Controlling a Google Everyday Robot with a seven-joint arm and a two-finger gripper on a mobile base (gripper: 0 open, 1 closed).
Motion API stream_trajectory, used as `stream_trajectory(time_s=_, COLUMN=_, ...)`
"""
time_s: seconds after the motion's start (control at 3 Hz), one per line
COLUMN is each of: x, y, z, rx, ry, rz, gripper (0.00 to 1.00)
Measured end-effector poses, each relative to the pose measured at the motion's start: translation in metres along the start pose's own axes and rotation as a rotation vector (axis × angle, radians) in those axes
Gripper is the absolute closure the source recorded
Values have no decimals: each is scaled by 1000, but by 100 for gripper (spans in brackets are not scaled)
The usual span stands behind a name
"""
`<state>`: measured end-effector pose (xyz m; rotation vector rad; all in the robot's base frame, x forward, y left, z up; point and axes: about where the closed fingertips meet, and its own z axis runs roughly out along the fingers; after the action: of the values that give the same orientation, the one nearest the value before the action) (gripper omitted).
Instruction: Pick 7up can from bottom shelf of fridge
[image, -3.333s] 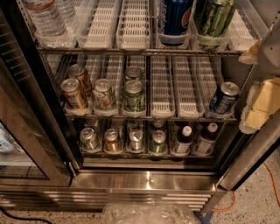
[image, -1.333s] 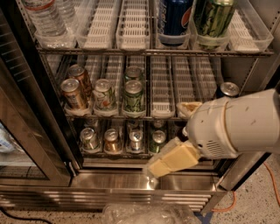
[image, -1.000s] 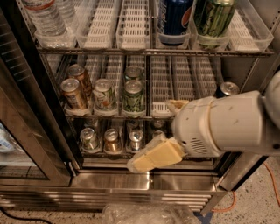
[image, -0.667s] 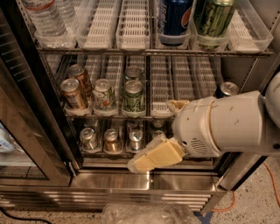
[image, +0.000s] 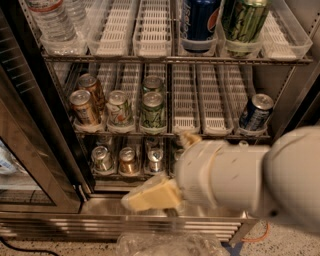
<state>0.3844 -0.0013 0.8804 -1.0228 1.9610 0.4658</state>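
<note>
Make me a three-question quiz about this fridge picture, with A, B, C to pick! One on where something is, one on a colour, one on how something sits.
1. Where is the gripper? A before the bottom shelf; B at the top shelf; C outside on the floor.
2. What colour is the lone can at the middle shelf's right end? A red; B blue; C yellow.
3. How does the bottom shelf's copper-brown can sit? A on its side; B crushed; C upright.
Answers: A, it hangs low before that row; B, its side is dark blue; C, its lid faces up.
</note>
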Motion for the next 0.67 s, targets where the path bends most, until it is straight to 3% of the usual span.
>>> stream_trajectory(time_s=0.33, x=28, y=29, z=49, rx=4, ry=-31, rz=25, gripper=0)
stream_trajectory(time_s=0.67, x=29, y=17, z=78, rx=46, ry=-144, rz=106, gripper=0)
